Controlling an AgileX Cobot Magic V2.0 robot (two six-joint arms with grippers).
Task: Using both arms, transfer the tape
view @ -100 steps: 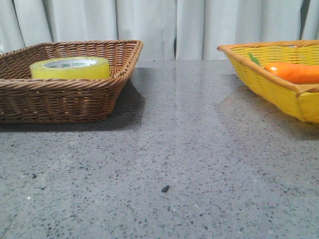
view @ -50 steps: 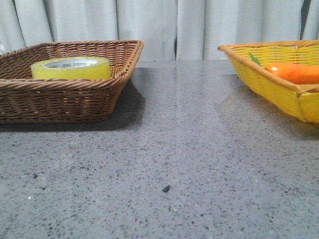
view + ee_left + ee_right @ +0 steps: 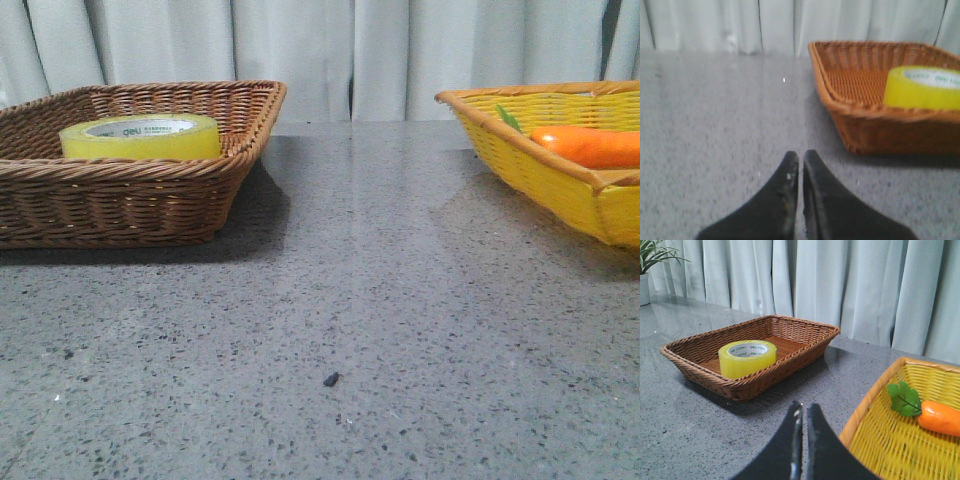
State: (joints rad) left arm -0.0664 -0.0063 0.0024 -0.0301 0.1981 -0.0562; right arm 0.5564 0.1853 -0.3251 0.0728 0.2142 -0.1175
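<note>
The yellow tape roll (image 3: 141, 137) lies flat in the brown wicker basket (image 3: 120, 200) at the left of the table. It also shows in the left wrist view (image 3: 923, 88) and the right wrist view (image 3: 747, 358). My left gripper (image 3: 800, 157) is shut and empty, low over the table, apart from the brown basket (image 3: 875, 120). My right gripper (image 3: 804, 408) is shut and empty, above the table beside the yellow basket's rim. Neither arm shows in the front view.
A yellow woven basket (image 3: 545, 170) at the right holds an orange carrot (image 3: 588, 146) with green leaves (image 3: 905, 399). Grey speckled tabletop (image 3: 350, 300) lies between the baskets. Pale curtains hang behind. A potted plant (image 3: 646, 270) stands far off.
The front view shifts very slightly between frames; the tape, baskets and carrot stay in place.
</note>
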